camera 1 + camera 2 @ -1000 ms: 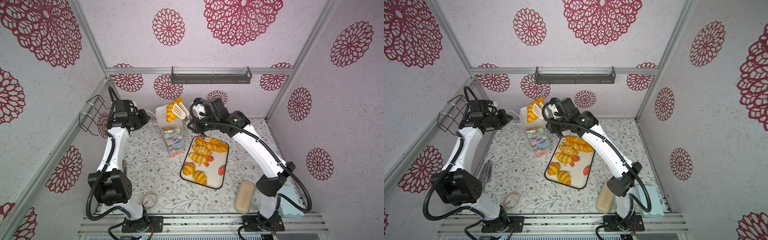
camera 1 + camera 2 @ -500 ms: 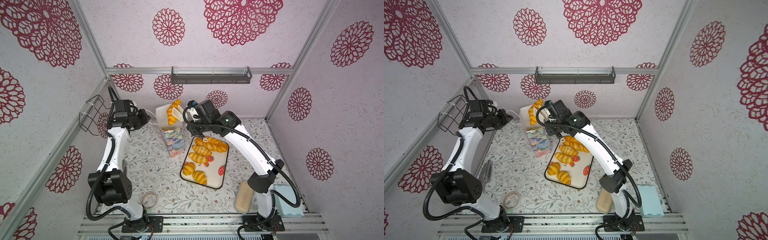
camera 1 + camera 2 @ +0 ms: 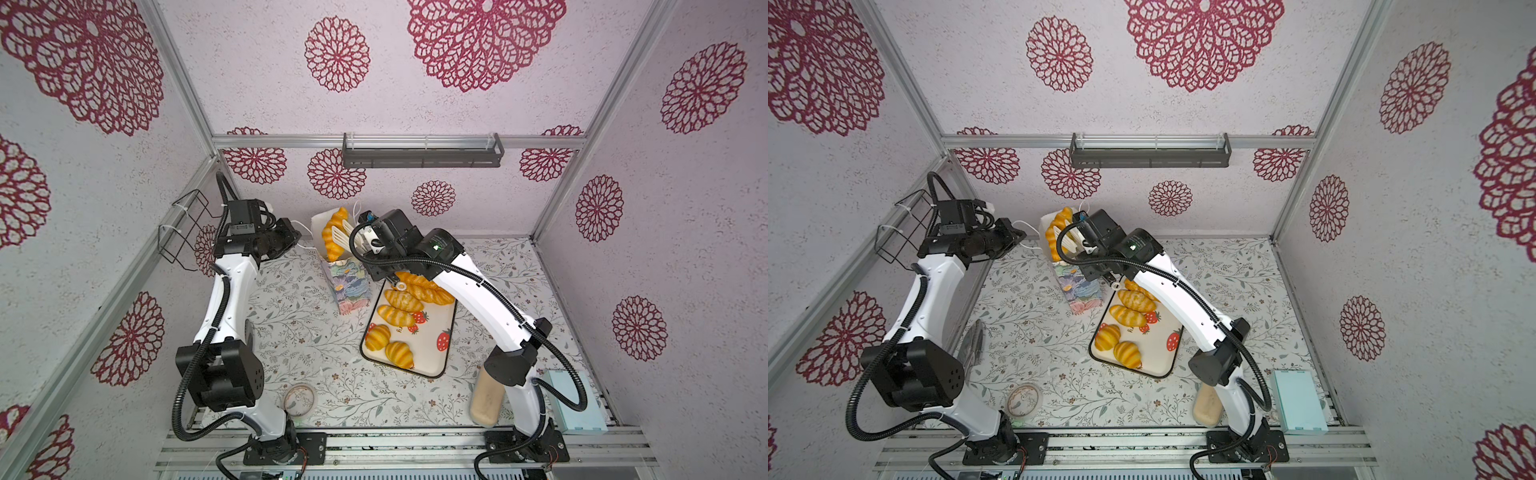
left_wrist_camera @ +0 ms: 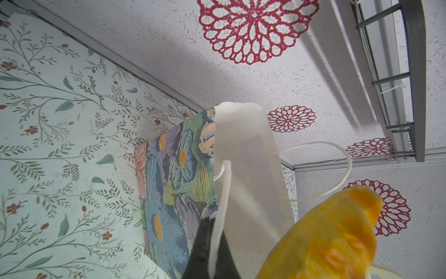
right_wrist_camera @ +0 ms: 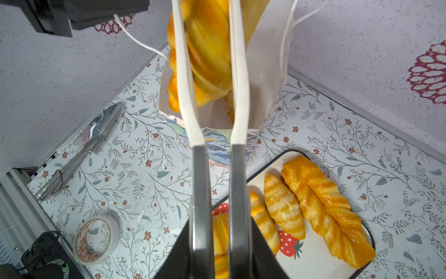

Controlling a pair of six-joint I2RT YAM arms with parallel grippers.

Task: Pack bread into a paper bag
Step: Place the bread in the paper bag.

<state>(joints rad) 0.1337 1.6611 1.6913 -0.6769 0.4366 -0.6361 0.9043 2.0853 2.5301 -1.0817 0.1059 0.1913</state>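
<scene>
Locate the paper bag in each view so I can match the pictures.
In a top view: paper bag standing left of the tray, at its far end.
In a top view: bag, same spot.
Left wrist: bag close up, painted side and white lining.
Right wrist: bag beyond the tongs, mouth open.
Shared landmark: bread at its mouth.

We see paper bag [image 3: 349, 286]: blue, purple and pink flowers on green outside, plain white inside. Bread [image 3: 401, 300] golden-orange, paler stripes. Tray [image 3: 430, 359] cream, red strawberries, black rim. Tongs [image 5: 239, 120] silver, white tips. Table cover [image 3: 299, 332] pale, green sprigs, small red blooms. Walls [image 3: 257, 75] lilac-grey, crimson rosettes.
</scene>
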